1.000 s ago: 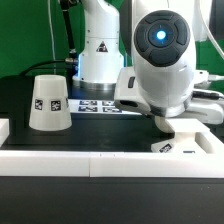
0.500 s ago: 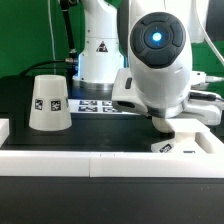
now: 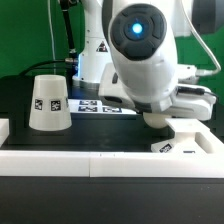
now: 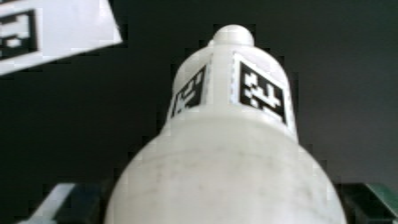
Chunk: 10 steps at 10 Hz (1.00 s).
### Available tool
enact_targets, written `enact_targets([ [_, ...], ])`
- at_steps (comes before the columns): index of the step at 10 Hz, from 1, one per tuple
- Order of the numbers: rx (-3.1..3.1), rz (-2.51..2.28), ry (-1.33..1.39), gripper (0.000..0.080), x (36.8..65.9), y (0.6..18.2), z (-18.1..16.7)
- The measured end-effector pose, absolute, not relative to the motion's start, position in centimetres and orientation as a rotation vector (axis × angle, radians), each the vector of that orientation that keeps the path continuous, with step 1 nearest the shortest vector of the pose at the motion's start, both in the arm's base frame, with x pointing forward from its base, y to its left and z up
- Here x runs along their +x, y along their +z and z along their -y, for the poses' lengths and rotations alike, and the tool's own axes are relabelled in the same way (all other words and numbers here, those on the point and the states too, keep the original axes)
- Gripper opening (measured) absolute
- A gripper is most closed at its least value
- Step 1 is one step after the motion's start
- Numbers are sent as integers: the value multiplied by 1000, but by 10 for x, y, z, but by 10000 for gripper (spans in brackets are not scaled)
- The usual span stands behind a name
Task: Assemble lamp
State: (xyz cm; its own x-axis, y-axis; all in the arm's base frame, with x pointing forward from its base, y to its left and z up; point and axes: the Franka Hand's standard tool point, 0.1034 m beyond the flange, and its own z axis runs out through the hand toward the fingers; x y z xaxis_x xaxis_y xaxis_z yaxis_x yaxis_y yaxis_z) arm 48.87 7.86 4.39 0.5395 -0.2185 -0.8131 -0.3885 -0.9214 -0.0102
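In the wrist view the white lamp bulb (image 4: 222,150) fills the space between my fingers (image 4: 50,202). Its ball end is at the jaws and its tagged stem points away over the dark table. My gripper (image 4: 217,214) is shut on the bulb. In the exterior view the arm's big white wrist (image 3: 150,55) hides the gripper and most of the bulb. The cone-shaped lamp shade (image 3: 47,103) stands on the table at the exterior view's left. The flat angular lamp base (image 3: 185,142) lies at the exterior view's right, under the wrist.
The marker board (image 3: 98,107) lies flat behind the shade. The white robot pedestal (image 3: 97,55) stands at the back. A white rail (image 3: 70,162) runs across the table. A white tagged surface (image 4: 45,35) shows in the wrist view's corner.
The arm's wrist has swung toward the exterior view's left and tilted. The shade and base have not moved.
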Motion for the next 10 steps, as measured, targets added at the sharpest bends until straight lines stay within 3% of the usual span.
enact_targets([
  [3,-2576,-494,1313,578,517,77,-68],
  [7,-2677,-534,1080,579,537,69,-70],
  [10,-2846,-402,783,579,549,89,-60],
])
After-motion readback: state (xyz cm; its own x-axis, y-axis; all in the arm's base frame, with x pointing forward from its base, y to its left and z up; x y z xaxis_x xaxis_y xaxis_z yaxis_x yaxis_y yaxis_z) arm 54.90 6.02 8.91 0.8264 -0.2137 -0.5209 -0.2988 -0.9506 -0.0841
